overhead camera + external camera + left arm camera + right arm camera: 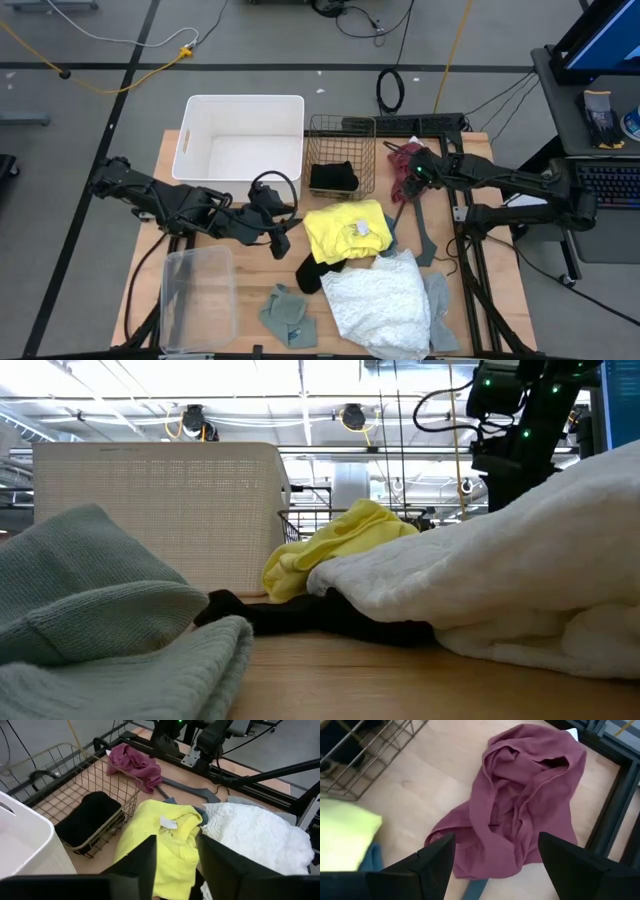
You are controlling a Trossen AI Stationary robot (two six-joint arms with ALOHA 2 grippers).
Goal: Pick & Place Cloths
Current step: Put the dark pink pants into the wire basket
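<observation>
A maroon cloth (520, 795) lies crumpled on the table at the far right, beside the wire basket (342, 152). My right gripper (496, 837) hovers open above it, one finger to either side, touching nothing. My left gripper (176, 842) stands open in the air near the far left corner of a yellow cloth (165, 840), which lies on the table and partly on a black cloth (318, 272). A big white lacy cloth (375, 298) lies at the front, with a sage-green cloth (288, 315) to its left and a grey one (441, 318) to its right. Another black cloth (333, 177) sits in the basket.
A white bin (243, 135) stands at the far left next to the wire basket. A clear plastic container (198, 295) lies at the front left. A thin dark grey V-shaped bar (422, 238) lies between the yellow cloth and the right arm's base.
</observation>
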